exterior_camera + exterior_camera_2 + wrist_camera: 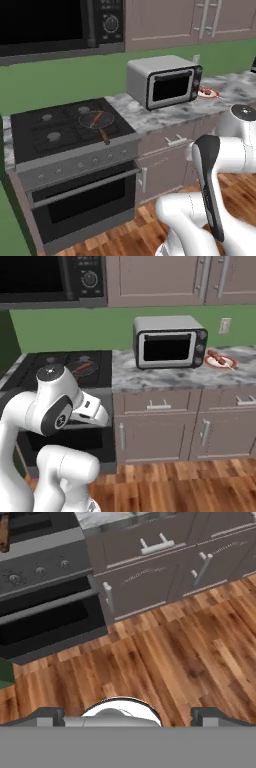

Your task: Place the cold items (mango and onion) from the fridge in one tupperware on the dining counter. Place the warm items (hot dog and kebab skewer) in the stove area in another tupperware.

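Now, gripper (128, 714): wide, holding nothing.
Risk: hot dog (97, 118) may roll in pan (96, 121), far left, causing a miss.

Both base views look forward and down from behind the arm, sharing the stove (75, 135) and the toaster oven (170, 342) right of it, while the hand view faces down at the wooden floor (165, 662) before the stove.

One stove (70, 135), one pan (96, 120), one toaster oven (165, 81), one plate (221, 361).
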